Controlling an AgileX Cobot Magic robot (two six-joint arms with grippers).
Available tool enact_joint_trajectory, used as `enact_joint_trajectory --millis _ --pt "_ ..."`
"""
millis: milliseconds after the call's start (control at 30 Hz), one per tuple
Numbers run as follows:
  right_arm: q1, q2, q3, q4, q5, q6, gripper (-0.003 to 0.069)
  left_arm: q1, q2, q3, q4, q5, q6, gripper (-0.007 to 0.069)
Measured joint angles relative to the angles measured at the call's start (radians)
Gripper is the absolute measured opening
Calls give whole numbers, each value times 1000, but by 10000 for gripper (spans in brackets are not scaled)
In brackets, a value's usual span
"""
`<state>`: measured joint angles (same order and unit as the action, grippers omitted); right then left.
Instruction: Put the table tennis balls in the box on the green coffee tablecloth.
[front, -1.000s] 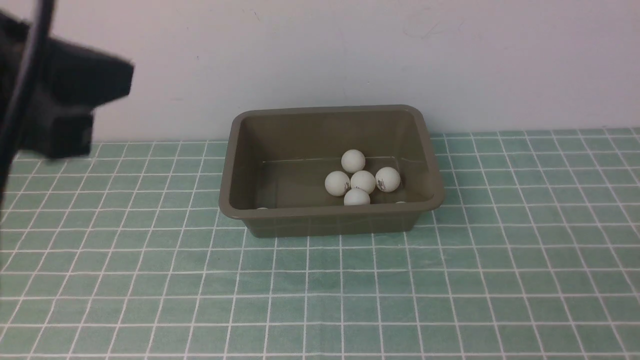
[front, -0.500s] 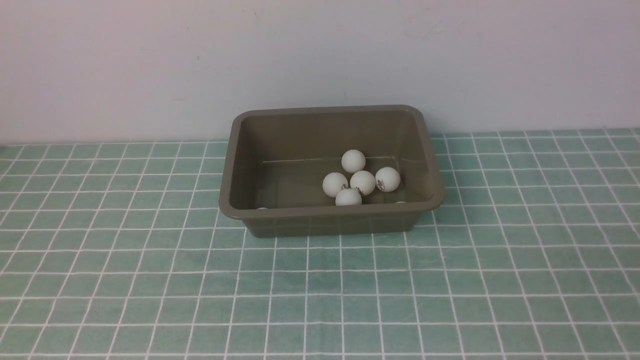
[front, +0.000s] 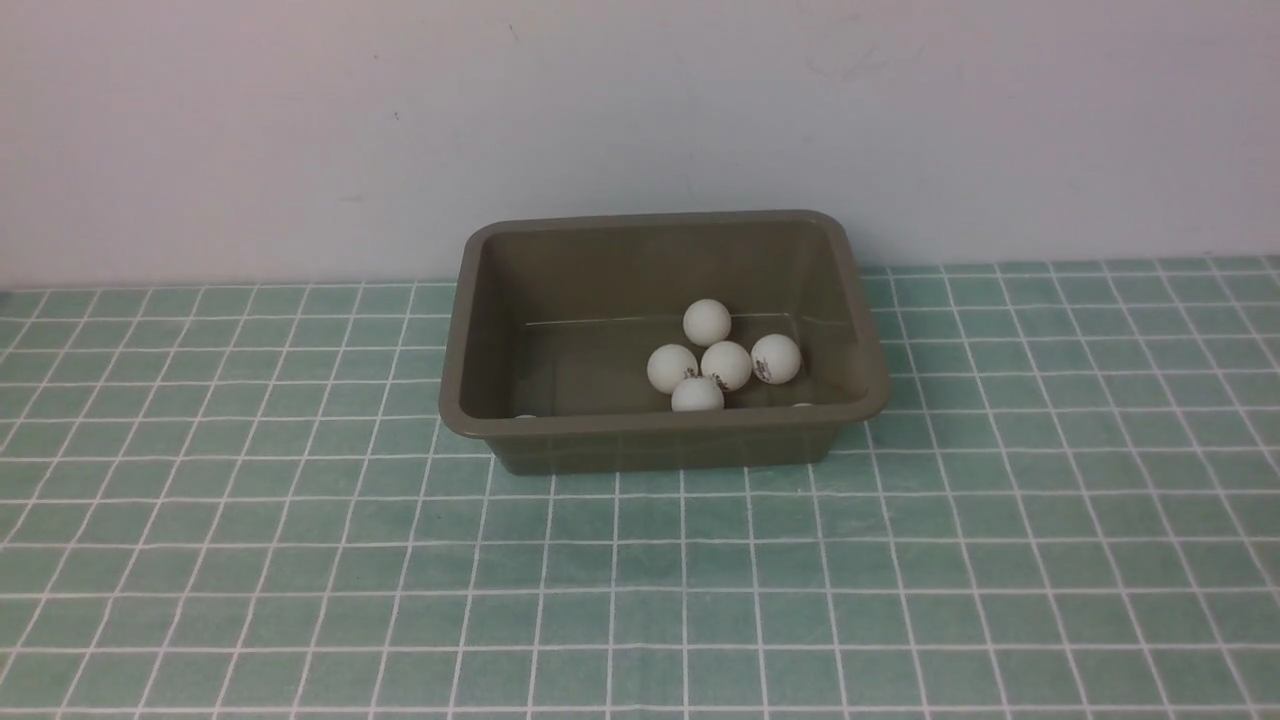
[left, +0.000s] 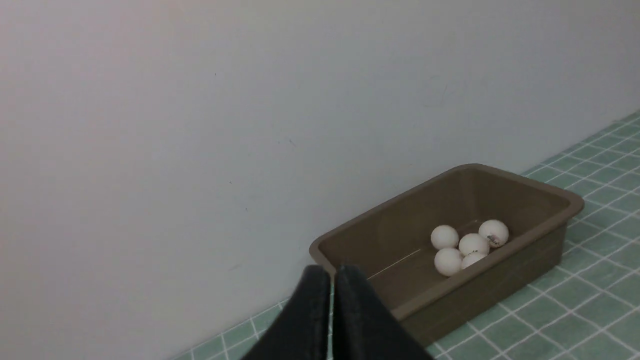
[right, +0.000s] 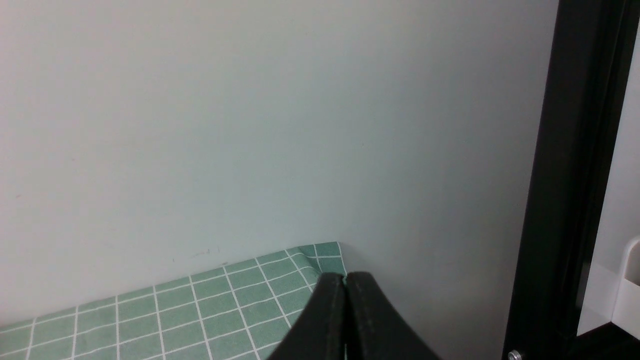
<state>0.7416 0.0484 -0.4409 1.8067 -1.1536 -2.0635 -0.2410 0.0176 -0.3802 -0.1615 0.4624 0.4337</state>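
Observation:
The olive-brown box (front: 660, 432) stands on the green coffee tablecloth (front: 640, 590) near the back wall. Several white table tennis balls (front: 725, 365) lie clustered inside it, right of the middle; the tops of two more peek over the near rim at its left (front: 524, 416) and right (front: 801, 405). The box (left: 480, 295) and balls (left: 472, 244) also show in the left wrist view. My left gripper (left: 331, 272) is shut and empty, held back from the box. My right gripper (right: 345, 277) is shut and empty, off by the cloth's far corner. Neither arm shows in the front view.
A plain wall (front: 640, 120) rises right behind the box. In the right wrist view a black upright frame post (right: 575, 175) stands beside the wall, past the cloth's corner (right: 325, 250).
The left arm, seen at the upper left of the front view a second ago, has drawn out of that view. One ball near the front rim has rolled slightly left.

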Motion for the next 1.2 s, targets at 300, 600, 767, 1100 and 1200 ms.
enact_joint_trajectory --millis 300,600,767,1100,1200 --pt "0 0 0 0 0 0 -16 213 2 368 -148 -434 -118 -4" --pt "0 0 0 0 0 0 -16 238 2 408 -304 -610 -114 -4" --pt "0 0 0 0 0 0 -16 238 2 408 -308 -585 -86 -4" --pt "0 0 0 0 0 0 -16 238 2 408 -308 -477 -78 -4" --pt "0 0 0 0 0 0 -16 238 2 408 -308 -462 -78 -4"
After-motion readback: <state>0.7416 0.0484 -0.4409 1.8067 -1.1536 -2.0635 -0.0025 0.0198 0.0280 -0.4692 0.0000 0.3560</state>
